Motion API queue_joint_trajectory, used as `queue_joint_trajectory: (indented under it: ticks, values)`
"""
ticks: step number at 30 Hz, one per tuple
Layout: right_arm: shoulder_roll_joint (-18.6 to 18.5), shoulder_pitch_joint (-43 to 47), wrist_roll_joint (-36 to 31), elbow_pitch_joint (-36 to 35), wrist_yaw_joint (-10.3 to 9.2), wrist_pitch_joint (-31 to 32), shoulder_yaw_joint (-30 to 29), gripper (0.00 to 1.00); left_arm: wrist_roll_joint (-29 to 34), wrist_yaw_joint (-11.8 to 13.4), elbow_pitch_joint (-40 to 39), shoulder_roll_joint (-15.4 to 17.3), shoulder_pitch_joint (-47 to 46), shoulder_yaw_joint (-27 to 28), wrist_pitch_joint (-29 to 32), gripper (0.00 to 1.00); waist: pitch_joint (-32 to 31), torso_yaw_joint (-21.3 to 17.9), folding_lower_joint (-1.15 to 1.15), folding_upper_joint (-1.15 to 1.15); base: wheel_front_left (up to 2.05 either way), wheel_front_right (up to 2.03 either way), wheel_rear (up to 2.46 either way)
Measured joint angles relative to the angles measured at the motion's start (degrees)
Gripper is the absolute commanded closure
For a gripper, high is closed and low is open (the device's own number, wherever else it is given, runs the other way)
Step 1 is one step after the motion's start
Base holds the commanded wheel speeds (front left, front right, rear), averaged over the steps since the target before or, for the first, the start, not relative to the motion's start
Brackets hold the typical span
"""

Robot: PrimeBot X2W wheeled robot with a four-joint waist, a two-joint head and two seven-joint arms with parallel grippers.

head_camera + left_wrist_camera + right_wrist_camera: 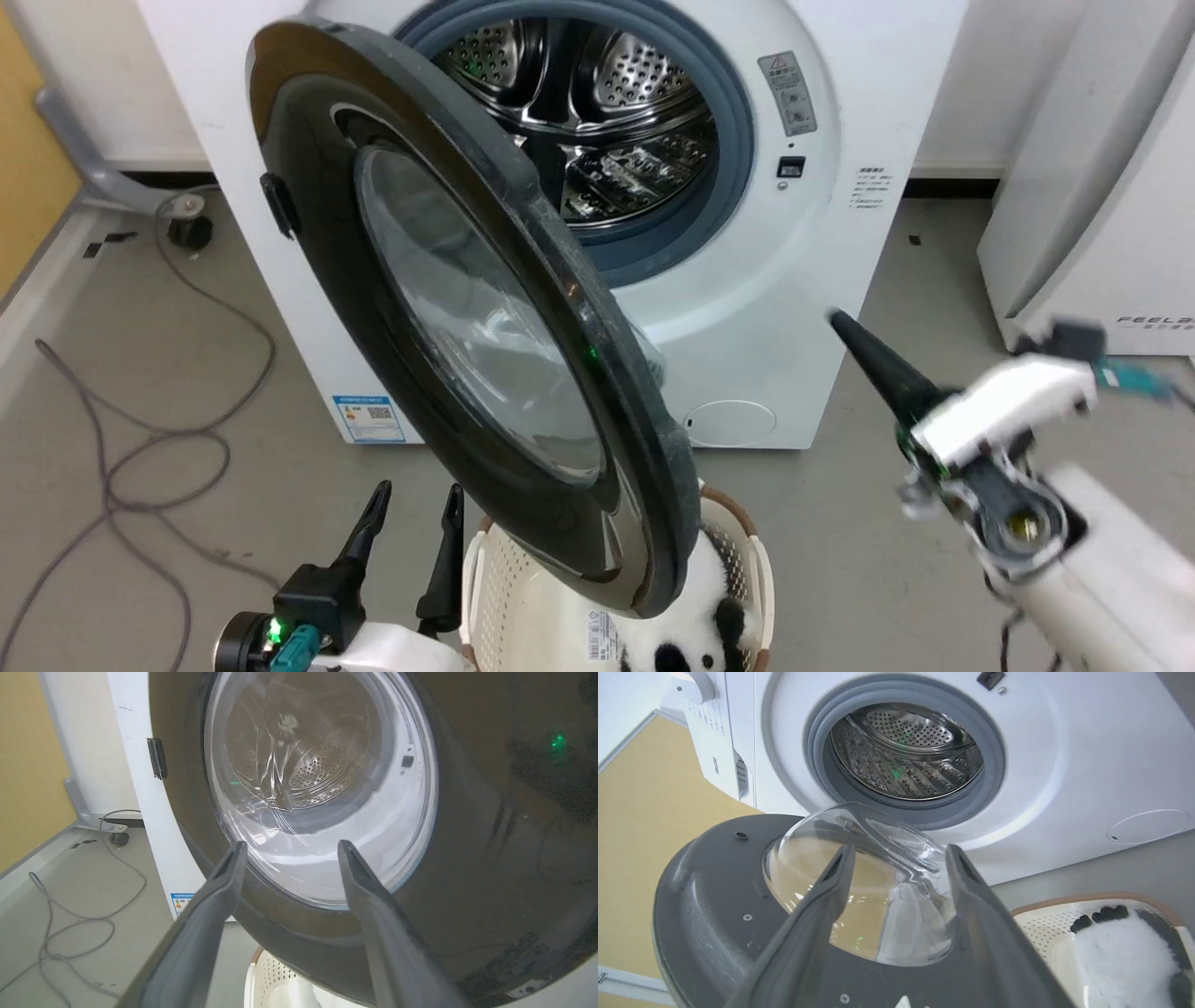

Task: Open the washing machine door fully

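Washing machine door [485,317] stands abt half open, hinged on the robot's left, free edge pointing out toward the robot above a laundry basket [485,579]; glass bowl faces the drum side. Washing machine [822,261] sits on floor straight ahead. L gripper [417,487] low, fingers up, jaws parted, empty, near door's outer face. R gripper [899,848] raised at right, angled toward machine, jaws apart, empty, clear of door.
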Motion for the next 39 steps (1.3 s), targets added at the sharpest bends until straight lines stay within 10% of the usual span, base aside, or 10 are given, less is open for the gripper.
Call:
queue_joint_trajectory:
  ticks: [11, 21, 28, 39]
  values:
    - [-3.57, 17.0, -6.65, -4.39, 0.0, -14.19, -8.71, 0.0, -0.71, 1.02, -0.27, 0.99, 0.86, 1.27, -0.07, 0.0, -1.02, -2.73, 0.0, 0.0, 0.0, 0.0, 0.0]
    - [7.59, 30.31, -53.77, -13.03, 0.0, -14.23, -40.67, 0.0, -1.32, 1.81, -0.74, 2.0, 1.29, 2.38, -0.11, 0.0, -1.1, -3.57, 0.0, 0.0, 0.0, 0.0, 0.0]
    - [17.78, 37.92, -85.44, -31.42, 0.02, -9.34, -48.09, 0.0, -1.41, 2.23, -0.83, 2.31, 1.78, 2.6, -0.33, 0.0, -0.91, -3.32, 0.0, 0.0, 0.0, 0.0, 0.0]
    - [19.63, 46.22, -98.19, -41.65, 0.02, -0.99, -44.99, 0.0, -1.74, 2.47, -0.67, 2.58, 1.77, 1.94, -0.43, 0.0, -0.66, -2.62, 0.0, 0.0, 0.0, 0.0, 0.0]
